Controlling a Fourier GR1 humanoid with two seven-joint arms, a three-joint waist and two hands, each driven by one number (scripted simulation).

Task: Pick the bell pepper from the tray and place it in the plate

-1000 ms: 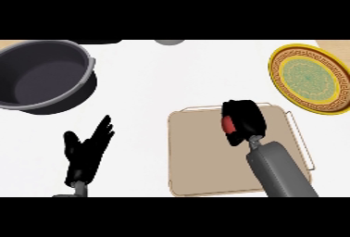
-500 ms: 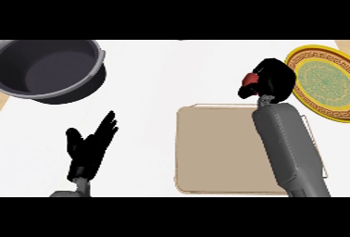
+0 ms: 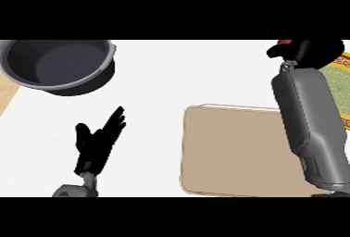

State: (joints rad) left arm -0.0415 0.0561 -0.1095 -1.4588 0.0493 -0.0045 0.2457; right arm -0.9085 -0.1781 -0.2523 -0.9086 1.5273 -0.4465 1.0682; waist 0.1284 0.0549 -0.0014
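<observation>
Bell pepper (image 3: 276,50), a red sliver, sits clamped in the right hand (image 3: 309,50) fingers, beside the plate (image 3: 340,74), off the tray (image 3: 236,152), likely for placing. Left hand (image 3: 99,139) rests, fingers apart.

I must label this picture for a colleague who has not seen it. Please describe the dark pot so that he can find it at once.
Start at the white counter and go to its far left corner, well away from the tan tray and the open left hand. There stands the pot. It is the only deep, round, dark grey vessel; the tray is flat and rectangular.
</observation>
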